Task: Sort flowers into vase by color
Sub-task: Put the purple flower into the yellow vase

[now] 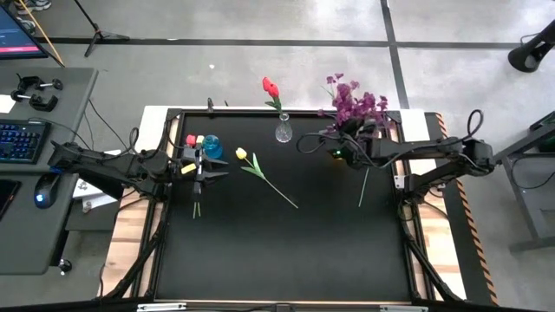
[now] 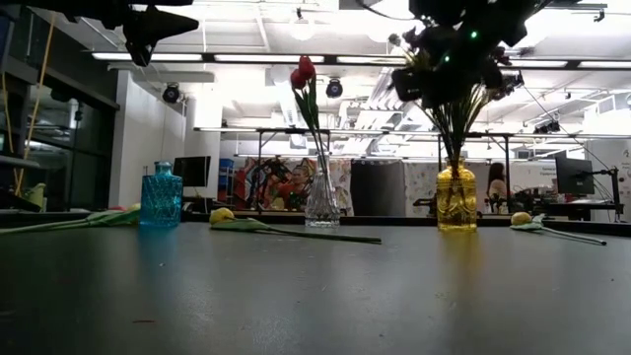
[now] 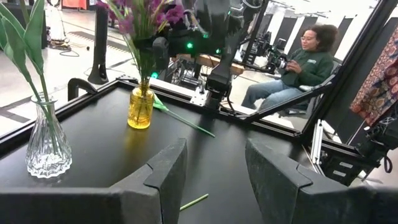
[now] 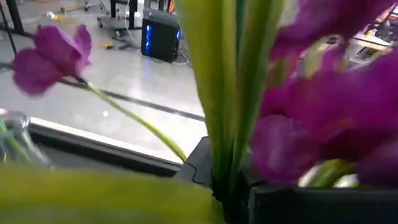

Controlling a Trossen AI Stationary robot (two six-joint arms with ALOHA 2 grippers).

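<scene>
My left gripper (image 1: pixel 199 173) (image 3: pixel 214 149) is open and hovers near the blue vase (image 1: pixel 211 147), above a red and a yellow tulip (image 1: pixel 195 139) lying on the table. Another yellow tulip (image 1: pixel 242 154) lies mid-table. A red tulip (image 1: pixel 270 87) stands with its stem in the clear vase (image 1: pixel 284 130). My right gripper (image 1: pixel 341 146) (image 2: pixel 455 44) is among the purple blossom sprigs (image 1: pixel 355 106), whose stems stand in the yellow vase (image 2: pixel 455 197). One more yellow tulip (image 2: pixel 521 219) lies to the right of that vase. My right gripper appears shut on the green stems (image 4: pixel 225 155) of the purple sprigs, just under the blossoms, coming in level from the table's right. The stems run down from the gripper into the yellow vase and stand upright. Leaves and blossoms hide the fingertips.
The three vases stand in a row along the far side of the table (image 1: pixel 286 251). A long green stem (image 1: pixel 277 191) crosses the middle. A seated person (image 3: pixel 298 62) is beyond the table's right edge. A desk with a keyboard (image 1: pixel 22 139) is at the left.
</scene>
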